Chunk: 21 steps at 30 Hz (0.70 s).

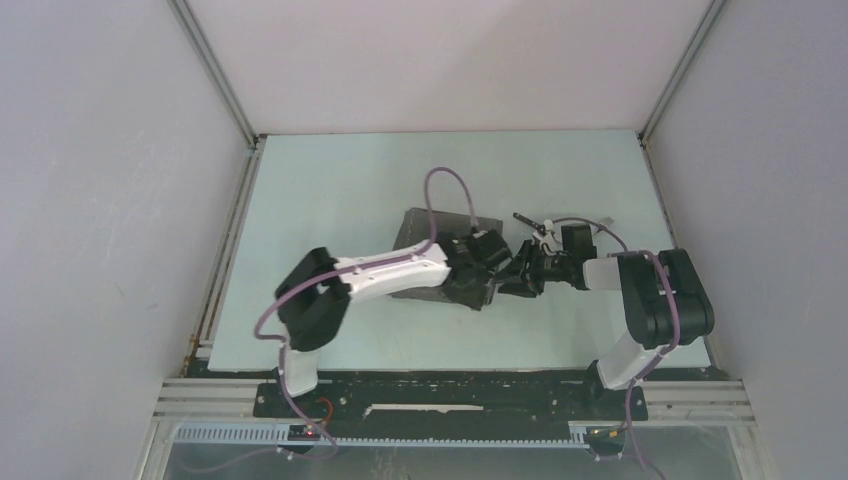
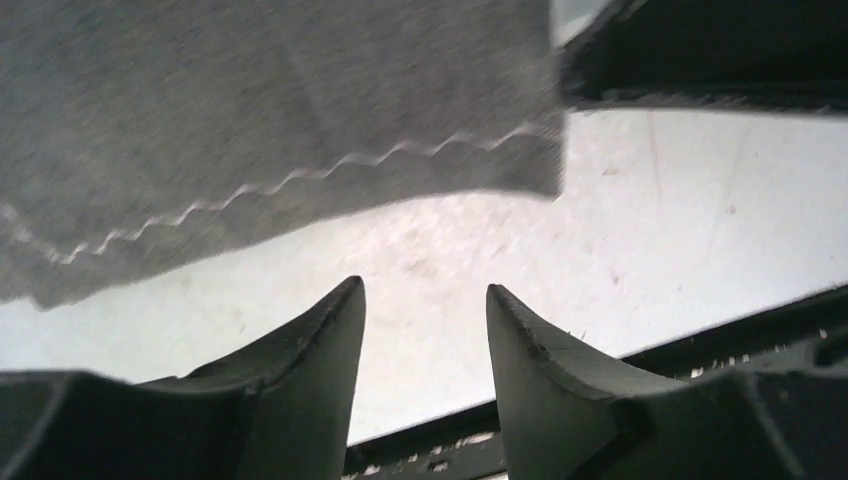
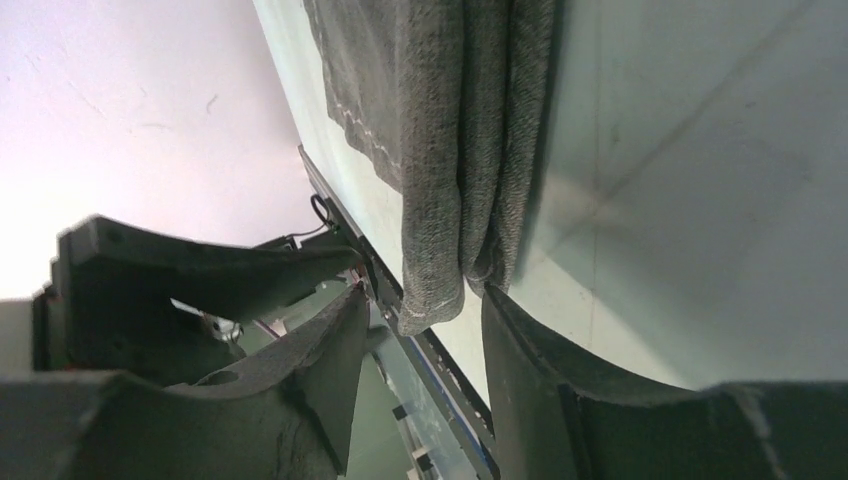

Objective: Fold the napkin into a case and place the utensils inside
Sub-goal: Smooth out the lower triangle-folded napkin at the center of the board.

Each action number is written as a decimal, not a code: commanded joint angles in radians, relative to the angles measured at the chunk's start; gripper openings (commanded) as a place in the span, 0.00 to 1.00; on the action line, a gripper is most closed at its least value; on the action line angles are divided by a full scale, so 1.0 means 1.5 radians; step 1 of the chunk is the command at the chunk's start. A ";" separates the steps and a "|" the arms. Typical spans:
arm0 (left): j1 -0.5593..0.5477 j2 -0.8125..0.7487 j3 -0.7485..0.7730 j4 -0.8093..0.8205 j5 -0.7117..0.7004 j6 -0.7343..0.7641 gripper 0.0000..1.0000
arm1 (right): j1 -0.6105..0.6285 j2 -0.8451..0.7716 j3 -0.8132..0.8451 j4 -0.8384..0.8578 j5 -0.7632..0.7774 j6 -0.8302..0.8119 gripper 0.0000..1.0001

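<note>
Folded grey napkin [image 1: 418,228] flat on the table [image 1: 330,180]. Just off its hem, left gripper [image 2: 425,290] with fingers spread, holding nothing. Then right gripper [image 3: 422,292], parted too, folded cloth edge between its tips. Beyond, seemingly the utensils [image 1: 530,222], too small to be sure.

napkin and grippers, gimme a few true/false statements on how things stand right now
1. The left gripper is open with nothing between its fingers. True.
2. The napkin lies in one single flat layer. False: the right wrist view shows several folded layers.
3. The napkin's folded edge sits between the right gripper's open fingers. True.
4. The two grippers work at opposite ends of the table. False: they meet close together near the table's middle, at the napkin's right edge.
</note>
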 commanded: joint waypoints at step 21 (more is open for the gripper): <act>0.407 -0.261 -0.473 0.319 0.278 -0.081 0.47 | 0.036 -0.061 -0.008 -0.050 0.018 -0.044 0.53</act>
